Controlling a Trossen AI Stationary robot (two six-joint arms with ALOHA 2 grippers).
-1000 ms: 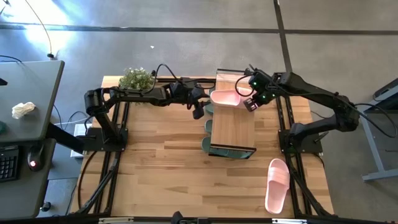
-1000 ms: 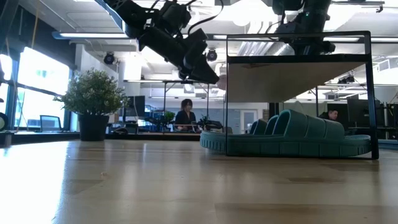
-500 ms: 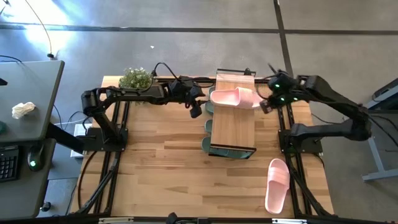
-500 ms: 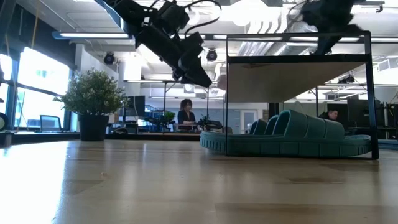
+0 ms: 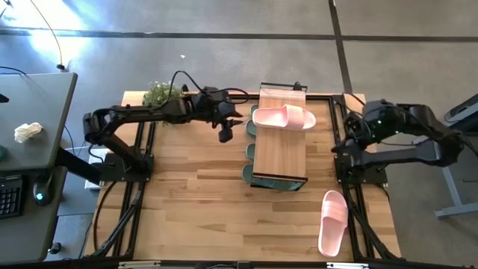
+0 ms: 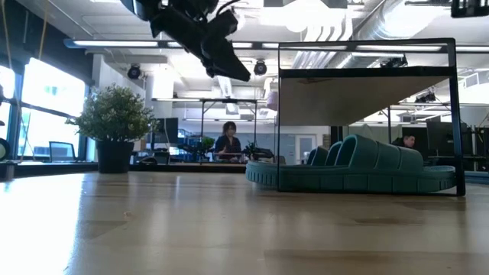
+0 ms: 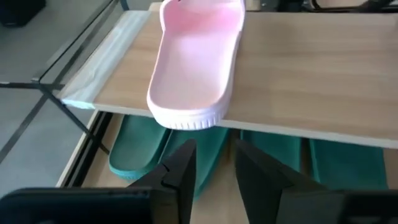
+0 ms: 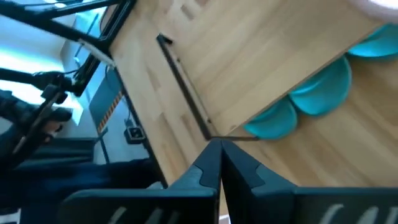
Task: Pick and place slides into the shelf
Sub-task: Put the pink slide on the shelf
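Pink slide [image 5: 333, 223] nearest me on the table's front right, green slides [image 6: 359, 164] under the shelf [image 5: 279, 153], second pink slide [image 5: 284, 117] across its top, my left gripper [image 5: 224, 134] beside it, fingers narrowly parted, empty, right gripper [image 5: 348, 140] pinched closed, off right.

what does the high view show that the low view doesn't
Only the high view shows the two pale pink rubbery slides: one lying across the top of the low light-wood shelf at, the other on the wooden tabletop near the right front corner at. It also shows the right tool, shut, over the table's right side.

Only the low view shows a seated person in the room behind.

Both show the green rubbery slides under the shelf, the small potted plant and the empty left tool beside the shelf.
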